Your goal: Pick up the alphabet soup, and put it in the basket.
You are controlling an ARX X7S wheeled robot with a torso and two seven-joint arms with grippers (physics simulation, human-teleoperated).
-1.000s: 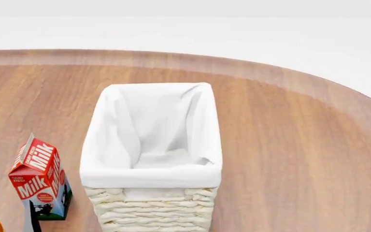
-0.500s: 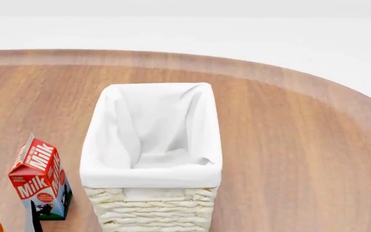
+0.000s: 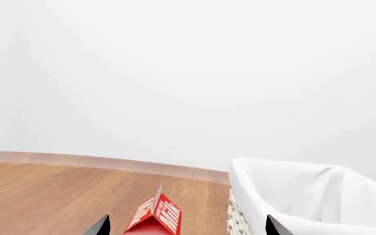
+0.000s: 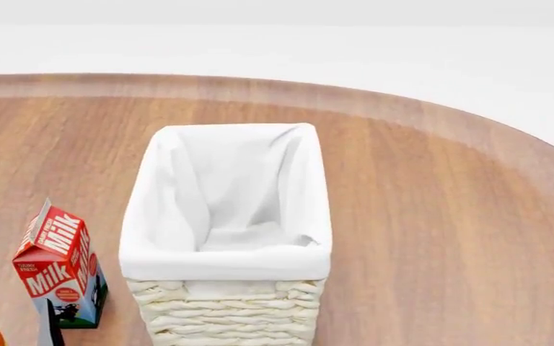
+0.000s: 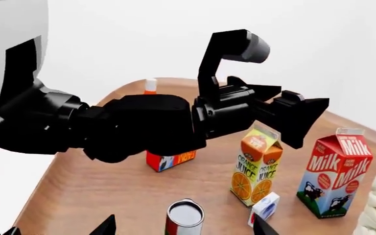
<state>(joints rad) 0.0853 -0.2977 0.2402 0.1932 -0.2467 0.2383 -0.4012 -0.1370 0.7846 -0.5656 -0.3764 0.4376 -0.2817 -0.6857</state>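
**Soup can waits low on the desk, out of the head camera's sight**

The alphabet soup, a small upright metal can with a red label (image 5: 184, 217), stands on the round wooden desk (image 4: 431, 187) near the right arm's black end effector (image 5: 293, 115), whose fingers look spread apart; the left end effector hangs spread and empty.

A can should be rigid, smooth and fairly heavy, so I would clamp its cylindrical wall at mid-height.

Count: one cream-white woven wicker basket with white cloth lining (image 4: 227, 249), one red milk carton (image 4: 58, 263), one orange juice carton (image 5: 256, 169), one small red box (image 5: 168, 159), one small white-and-blue box (image 5: 265, 208), one can.
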